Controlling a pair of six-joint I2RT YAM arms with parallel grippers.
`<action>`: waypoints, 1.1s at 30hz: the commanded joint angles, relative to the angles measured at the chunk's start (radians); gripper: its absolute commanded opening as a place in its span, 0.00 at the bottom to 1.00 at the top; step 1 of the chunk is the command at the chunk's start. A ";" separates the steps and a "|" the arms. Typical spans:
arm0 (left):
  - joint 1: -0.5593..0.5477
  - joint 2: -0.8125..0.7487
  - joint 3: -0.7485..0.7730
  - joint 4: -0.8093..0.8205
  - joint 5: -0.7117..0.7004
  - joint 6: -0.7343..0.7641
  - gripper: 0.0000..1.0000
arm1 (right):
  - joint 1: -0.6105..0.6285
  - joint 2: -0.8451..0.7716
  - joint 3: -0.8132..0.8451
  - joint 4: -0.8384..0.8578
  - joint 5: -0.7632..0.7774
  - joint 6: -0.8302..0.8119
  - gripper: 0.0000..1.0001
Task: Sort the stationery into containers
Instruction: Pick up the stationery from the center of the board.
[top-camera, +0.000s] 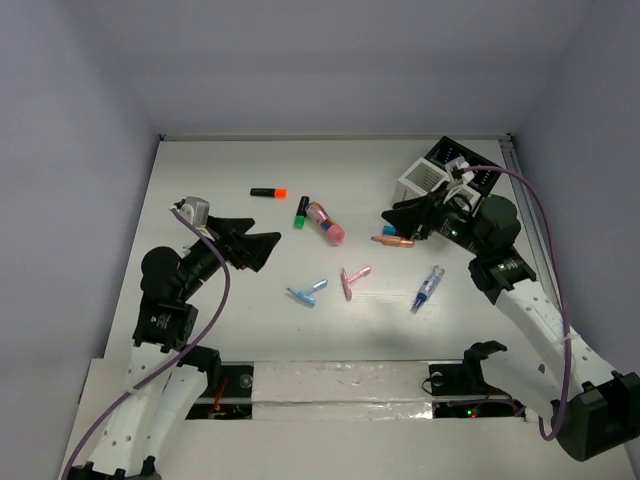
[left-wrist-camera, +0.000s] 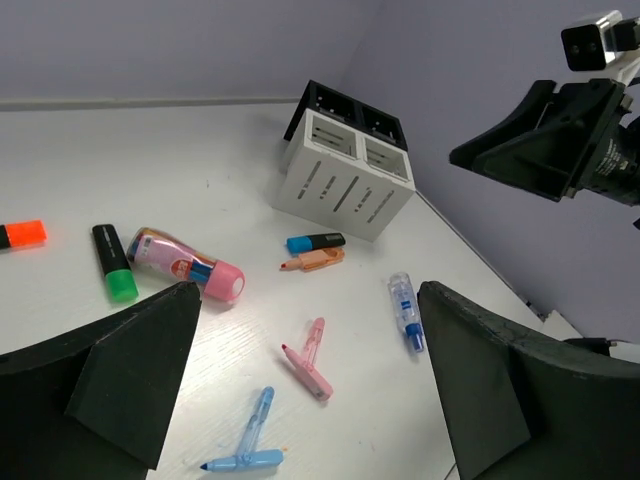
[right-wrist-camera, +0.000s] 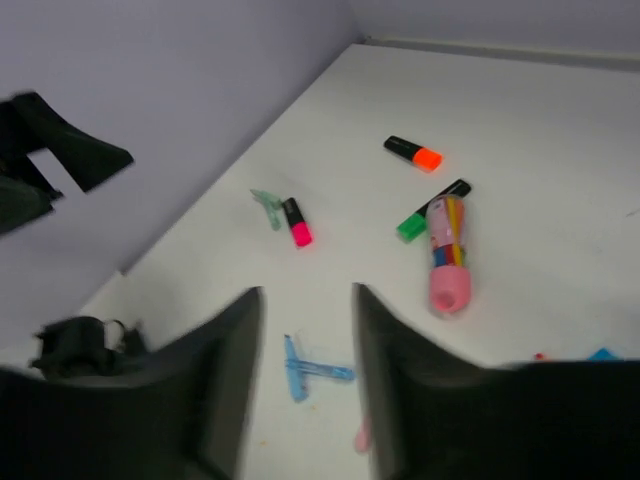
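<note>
The stationery lies scattered mid-table: an orange-capped highlighter (top-camera: 268, 192), a green-capped highlighter (top-camera: 301, 212), a pink-capped tube (top-camera: 327, 222), an orange T piece (top-camera: 392, 240), a pink T piece (top-camera: 352, 281), a blue T piece (top-camera: 308, 292) and a clear blue pen (top-camera: 428, 288). A pink-capped highlighter (right-wrist-camera: 296, 222) and a green T piece (right-wrist-camera: 267, 208) show in the right wrist view. The white slatted box (top-camera: 422, 180), joined to the black box (top-camera: 470, 165), stands at the back right. My left gripper (top-camera: 262, 248) is open and empty, left of the items. My right gripper (top-camera: 393, 216) is open and empty, above the orange T piece.
A small blue-capped highlighter (left-wrist-camera: 315, 242) lies beside the orange T piece (left-wrist-camera: 318, 260), in front of the white box (left-wrist-camera: 345, 180). Grey walls close the table at the back and both sides. A taped strip (top-camera: 340, 392) runs along the near edge between the arm bases.
</note>
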 joint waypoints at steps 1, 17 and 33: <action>-0.003 0.033 0.044 0.008 0.004 0.019 0.88 | 0.010 0.002 0.000 0.033 0.012 -0.018 0.36; -0.003 0.064 0.030 -0.015 -0.021 0.019 0.12 | 0.239 0.413 0.131 0.007 0.339 -0.182 0.47; 0.008 0.067 0.042 -0.055 -0.039 0.052 0.19 | 0.257 0.820 0.230 0.133 0.322 -0.409 0.86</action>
